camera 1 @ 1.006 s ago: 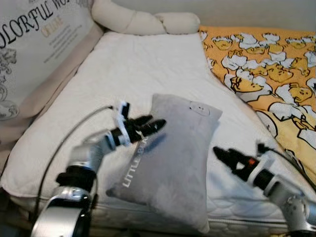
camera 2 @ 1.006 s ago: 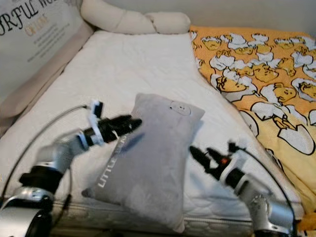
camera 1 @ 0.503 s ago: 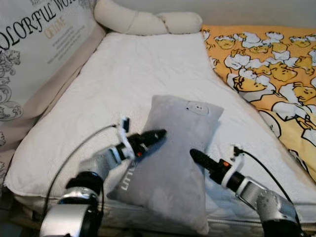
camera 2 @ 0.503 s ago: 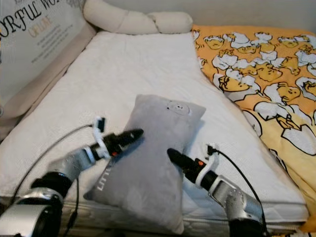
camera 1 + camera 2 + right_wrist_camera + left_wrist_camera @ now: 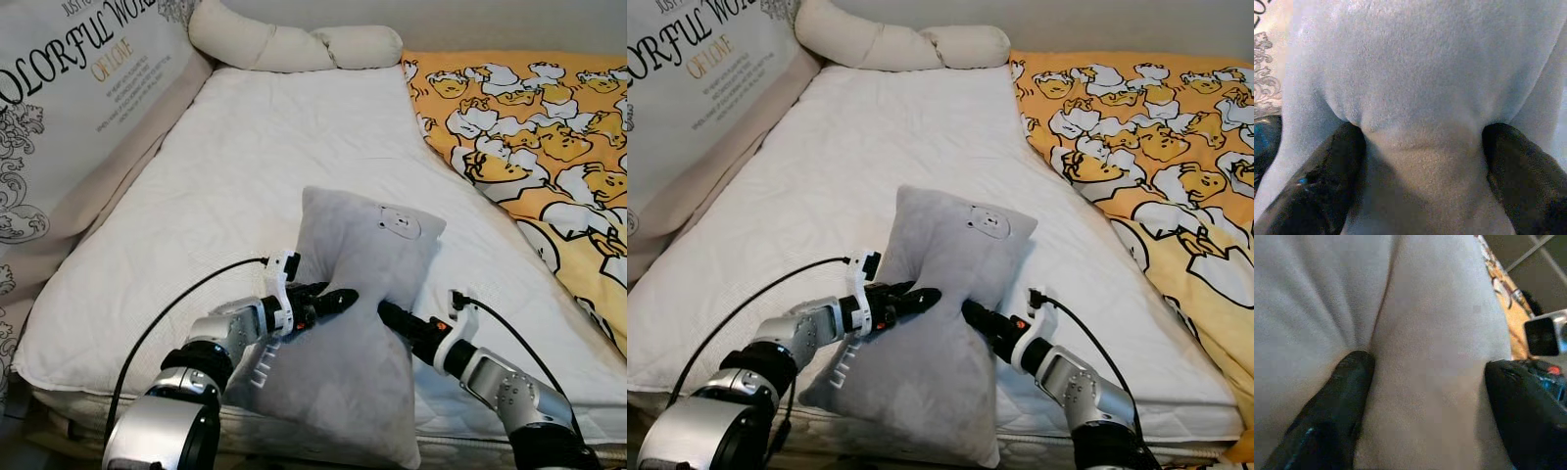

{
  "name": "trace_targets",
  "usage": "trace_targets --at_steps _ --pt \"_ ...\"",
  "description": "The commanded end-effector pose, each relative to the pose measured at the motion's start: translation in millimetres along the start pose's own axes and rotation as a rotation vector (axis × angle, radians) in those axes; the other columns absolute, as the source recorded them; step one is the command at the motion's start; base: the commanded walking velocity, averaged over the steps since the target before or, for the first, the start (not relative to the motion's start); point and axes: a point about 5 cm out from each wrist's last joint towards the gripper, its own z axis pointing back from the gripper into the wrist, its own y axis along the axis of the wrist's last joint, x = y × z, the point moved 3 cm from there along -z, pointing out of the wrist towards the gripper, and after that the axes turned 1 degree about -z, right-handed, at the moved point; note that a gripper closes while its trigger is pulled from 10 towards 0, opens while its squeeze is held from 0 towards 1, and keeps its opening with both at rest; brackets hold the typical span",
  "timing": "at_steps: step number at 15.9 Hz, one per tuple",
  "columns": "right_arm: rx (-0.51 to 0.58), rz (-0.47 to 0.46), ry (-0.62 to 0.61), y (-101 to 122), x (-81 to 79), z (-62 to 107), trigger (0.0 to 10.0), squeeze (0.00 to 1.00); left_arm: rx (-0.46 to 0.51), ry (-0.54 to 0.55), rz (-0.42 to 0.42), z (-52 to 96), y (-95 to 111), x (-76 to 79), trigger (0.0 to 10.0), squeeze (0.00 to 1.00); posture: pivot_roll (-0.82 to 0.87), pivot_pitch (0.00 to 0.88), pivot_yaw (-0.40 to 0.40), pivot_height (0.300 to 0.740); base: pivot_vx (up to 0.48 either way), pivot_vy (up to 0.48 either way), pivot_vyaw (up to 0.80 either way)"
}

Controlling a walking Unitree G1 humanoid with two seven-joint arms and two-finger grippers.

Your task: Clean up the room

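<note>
Grey plush, the pillow [image 5: 348,323] lies on the bed's white mattress [image 5: 245,166], long axis running from its near edge toward the headrest roll. Your left gripper [image 5: 328,301] and right gripper [image 5: 397,318] press its waist from opposite sides, each with fingers apart, pinching fabric between them. Both sit equally near.

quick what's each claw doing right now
Left claw: pressed into the grey pillow's left side, fabric between its fingers.
Right claw: same from the right, squeezing the pillow.
</note>
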Motion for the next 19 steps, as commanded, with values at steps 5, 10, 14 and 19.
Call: trace_targets --at_steps 5,10,14,19 --pt "0.06 0.043 -0.007 5 -8.4 -8.5 0.0 0.0 -0.104 0.039 0.007 8.1 -19 -9.0 0.0 0.0 -0.12 0.0 0.075 0.74 0.0 0.0 0.0" --pt "0.051 0.081 -0.031 4 -8.3 -11.6 0.0 0.0 -0.074 0.068 0.021 11.1 -9 -12.7 0.0 0.0 -0.11 0.0 0.072 0.74 0.0 0.0 0.0" --pt "0.053 0.133 -0.005 7 -15.6 -16.0 0.0 0.0 -0.045 0.058 -0.102 10.5 -5 -9.6 0.0 0.0 -0.09 0.0 0.065 0.74 0.0 0.0 0.0" --pt "0.117 0.186 0.013 22 -32.6 -22.7 0.0 0.0 0.054 0.048 -0.148 12.2 10 -2.2 0.0 0.0 -0.1 0.0 0.072 0.74 0.0 0.0 0.0"
